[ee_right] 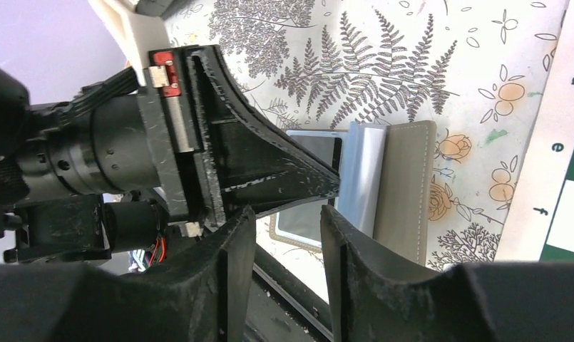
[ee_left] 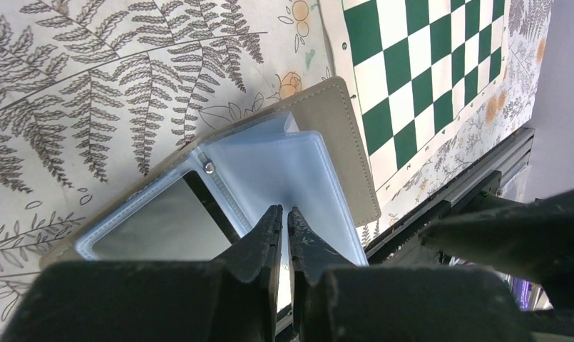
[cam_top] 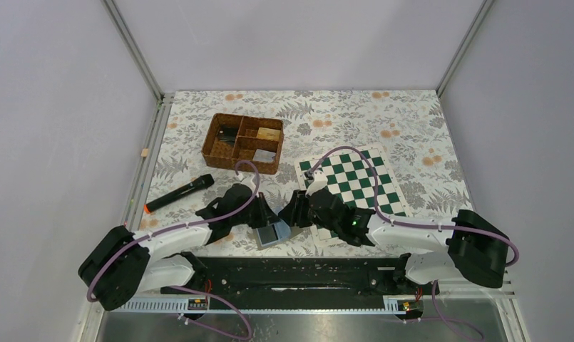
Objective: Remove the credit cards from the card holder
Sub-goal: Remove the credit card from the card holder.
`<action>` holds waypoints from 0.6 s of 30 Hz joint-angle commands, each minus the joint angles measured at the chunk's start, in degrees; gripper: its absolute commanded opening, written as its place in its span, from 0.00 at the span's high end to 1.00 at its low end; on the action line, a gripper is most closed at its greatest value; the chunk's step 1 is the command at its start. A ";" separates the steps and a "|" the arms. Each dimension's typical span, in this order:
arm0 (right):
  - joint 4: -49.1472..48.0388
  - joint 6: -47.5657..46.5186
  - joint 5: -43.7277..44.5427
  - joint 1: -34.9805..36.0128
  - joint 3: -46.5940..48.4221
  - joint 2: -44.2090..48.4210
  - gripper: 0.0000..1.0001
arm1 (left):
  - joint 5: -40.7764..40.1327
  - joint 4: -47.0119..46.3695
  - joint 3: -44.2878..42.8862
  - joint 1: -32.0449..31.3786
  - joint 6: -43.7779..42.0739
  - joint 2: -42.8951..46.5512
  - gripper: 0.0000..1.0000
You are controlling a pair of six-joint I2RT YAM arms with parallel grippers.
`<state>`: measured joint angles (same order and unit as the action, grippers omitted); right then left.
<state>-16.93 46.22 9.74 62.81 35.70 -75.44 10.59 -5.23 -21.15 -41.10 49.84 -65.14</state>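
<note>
Top: noted holder lying open at table's near edge, between left gripper and right gripper. Fern-print surface; pale walls on three sides.

Left wrist: clenched, tips resting on a blue sleeve. Judged light, floppy, slick plastic; best pinned by the stiffer grey cover.

Right wrist: released, nothing held, poised just beside the sleeves.

Soft, even light fills the top view, which is sharp throughout. Faint shadows gather under the arms beside the card holder. Close up, its plastic sleeves gleam palely, and the left gripper looms dark and slightly blurred.
</note>
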 commanded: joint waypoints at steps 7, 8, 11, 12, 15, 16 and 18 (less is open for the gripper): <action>-4.23 0.21 -7.16 -0.31 0.17 -0.63 0.71 | 0.95 -4.45 -5.06 -2.27 0.14 -6.36 0.92; -4.44 0.73 -7.33 -0.30 -0.01 -1.08 0.71 | 0.62 -4.28 -5.14 -2.36 0.13 -6.60 0.92; -4.67 2.05 -6.83 -0.31 -0.84 -2.82 0.71 | -0.45 -3.69 -4.89 -2.48 0.49 -7.29 0.92; -4.56 2.43 -6.45 -0.30 -0.91 -3.64 0.71 | -0.86 -3.30 -4.87 -2.49 0.62 -7.48 0.92; -4.98 3.66 -5.54 -0.51 -1.53 -6.44 0.71 | -1.25 -3.25 -4.49 -2.49 1.01 -7.96 0.92; -5.61 4.35 -5.51 -0.69 -1.94 -7.38 0.71 | -1.31 -3.14 -4.44 -2.46 1.04 -8.04 0.92; -5.70 5.11 -4.81 -0.99 -2.48 -8.96 0.72 | -1.45 -2.64 -4.44 -2.47 0.98 -8.00 0.92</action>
<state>-20.40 48.80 3.55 62.65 34.37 -81.73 10.31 -6.92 -23.99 -43.29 50.30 -73.03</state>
